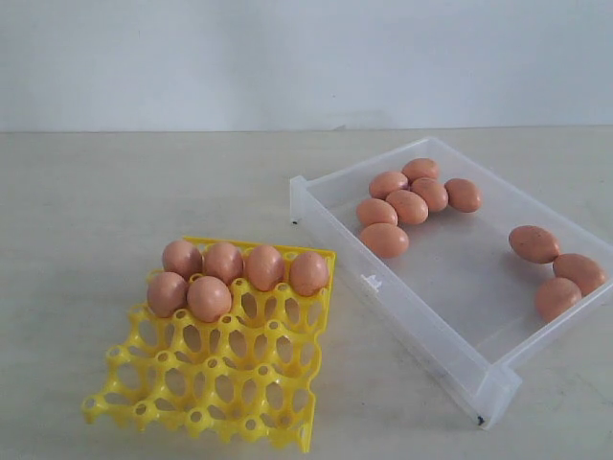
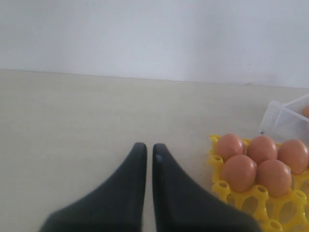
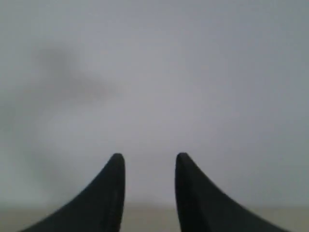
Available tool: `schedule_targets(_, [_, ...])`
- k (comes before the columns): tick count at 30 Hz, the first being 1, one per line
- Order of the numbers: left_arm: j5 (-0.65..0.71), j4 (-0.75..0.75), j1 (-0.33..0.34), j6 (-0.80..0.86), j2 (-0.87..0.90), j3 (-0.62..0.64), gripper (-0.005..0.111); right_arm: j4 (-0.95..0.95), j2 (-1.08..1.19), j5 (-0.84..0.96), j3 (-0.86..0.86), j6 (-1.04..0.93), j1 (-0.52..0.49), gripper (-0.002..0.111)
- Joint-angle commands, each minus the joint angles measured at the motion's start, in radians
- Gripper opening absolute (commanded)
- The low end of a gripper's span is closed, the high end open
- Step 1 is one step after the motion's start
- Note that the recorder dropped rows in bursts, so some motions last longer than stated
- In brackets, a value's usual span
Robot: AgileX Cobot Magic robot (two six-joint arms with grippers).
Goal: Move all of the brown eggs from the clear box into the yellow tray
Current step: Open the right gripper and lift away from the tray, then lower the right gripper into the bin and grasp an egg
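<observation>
Pale table (image 1: 96,192): left gripper (image 2: 149,146) closed, low; right gripper (image 3: 149,155) parted, empty, seemingly aimed at wall (image 3: 154,72)

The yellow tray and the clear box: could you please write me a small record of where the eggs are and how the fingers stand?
yellow tray: six brown eggs; four fill the far row, two sit at the left of the next row
clear box: ten eggs; seven clustered at the far end, three by the right wall
left gripper: fingers nearly touching, empty, over the table near the tray
right gripper: fingers apart, nothing between them
arms in exterior view: none visible
</observation>
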Motion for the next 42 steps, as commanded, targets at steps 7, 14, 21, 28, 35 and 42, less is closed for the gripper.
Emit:
schedule_targets(7, [-0.006,-0.003,-0.004,-0.008,-0.003,0.004,0.004,-0.237,0.146,0.863,-0.133,-0.228,0.089,0.000])
schedule_targets(14, [-0.006,-0.003,-0.004,-0.008,-0.003,0.004,0.004,-0.204,0.149,0.624,-0.133,-0.176,0.086,0.000])
schedule_targets(21, [-0.002,-0.003,-0.004,-0.008,-0.003,0.004,0.004,-0.213,0.291,0.780,-0.133,-0.469,0.103,0.039])
schedule_targets(28, [-0.004,-0.003,-0.004,-0.008,-0.003,0.004,0.004,-0.296,0.541,0.573,-0.137,-0.923,0.240,0.054])
schedule_targets(35, [-0.006,-0.003,-0.004,-0.008,-0.003,0.004,0.004,-0.347,0.658,0.420,-0.137,-0.956,0.274,0.054])
schedule_targets(42, [-0.007,-0.003,-0.004,-0.008,-0.003,0.004,0.004,-0.345,0.723,0.391,-0.137,-0.965,0.274,0.054])
